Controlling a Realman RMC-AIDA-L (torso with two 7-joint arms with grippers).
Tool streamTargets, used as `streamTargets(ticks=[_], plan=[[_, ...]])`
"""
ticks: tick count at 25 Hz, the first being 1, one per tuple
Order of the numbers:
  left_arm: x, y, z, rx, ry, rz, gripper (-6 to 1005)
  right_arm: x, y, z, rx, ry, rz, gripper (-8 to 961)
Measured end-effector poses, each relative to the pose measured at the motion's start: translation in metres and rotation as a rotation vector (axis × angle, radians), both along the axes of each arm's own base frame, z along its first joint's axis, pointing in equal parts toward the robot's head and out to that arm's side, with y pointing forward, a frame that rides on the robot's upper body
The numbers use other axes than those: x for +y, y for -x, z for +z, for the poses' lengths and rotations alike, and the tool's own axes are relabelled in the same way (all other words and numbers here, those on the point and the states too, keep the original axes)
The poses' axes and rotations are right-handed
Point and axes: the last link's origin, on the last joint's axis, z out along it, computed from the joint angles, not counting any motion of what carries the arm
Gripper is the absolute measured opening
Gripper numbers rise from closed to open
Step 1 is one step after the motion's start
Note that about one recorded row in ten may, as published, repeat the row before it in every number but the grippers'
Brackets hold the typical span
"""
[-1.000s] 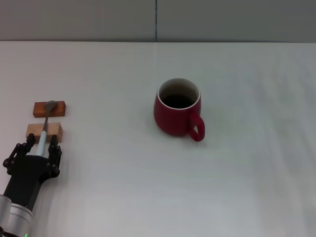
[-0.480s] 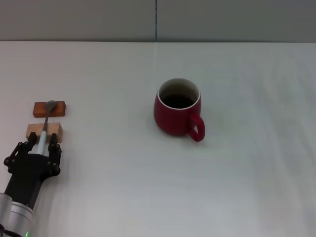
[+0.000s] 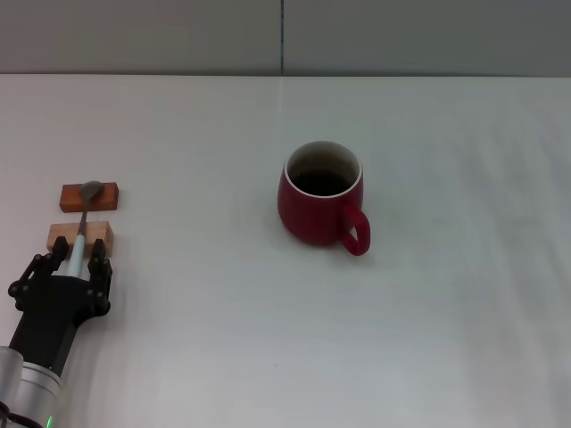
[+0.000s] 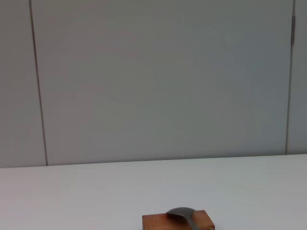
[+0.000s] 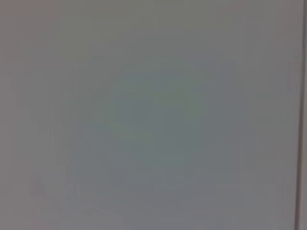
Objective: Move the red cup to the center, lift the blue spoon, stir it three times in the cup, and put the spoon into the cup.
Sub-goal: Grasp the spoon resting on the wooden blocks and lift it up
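The red cup (image 3: 318, 203) stands upright near the table's middle, its handle pointing to the near right. The blue spoon (image 3: 83, 218) lies across two small wooden blocks at the far left, grey bowl on the far block, pale handle running toward me. My left gripper (image 3: 77, 259) is low at the near end of the handle, open, with one finger on each side of it. The left wrist view shows the spoon's bowl (image 4: 181, 212) on the far block. My right gripper is out of view.
The reddish far block (image 3: 105, 196) and the lighter near block (image 3: 100, 236) hold the spoon off the white table (image 3: 446, 312). A grey wall runs behind the table's far edge. The right wrist view shows only a plain grey surface.
My left gripper has moved forward a few pixels away from me along the spoon handle. The cup and spoon have not moved.
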Motion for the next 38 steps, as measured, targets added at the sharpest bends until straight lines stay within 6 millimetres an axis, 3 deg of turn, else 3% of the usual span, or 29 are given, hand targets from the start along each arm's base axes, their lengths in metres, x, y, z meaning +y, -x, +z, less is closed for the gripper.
streamTargets(ticks=[28,34,38], plan=[[-0.0014,0.0011,0.0003,-0.005,-0.01,0.014,338,0.0005,0.0011,0.0,-0.006,-0.001,0.003,335],[-0.0015,0.0012,0.0003,-0.005,-0.01,0.015,241,0.0012,0.002,0.0,-0.006,-0.001,0.006,335],[-0.0017,0.0012,0.0002,-0.005,-0.009,0.014,240,0.0012,0.0021,-0.0001,-0.005,-0.001,0.006,335]])
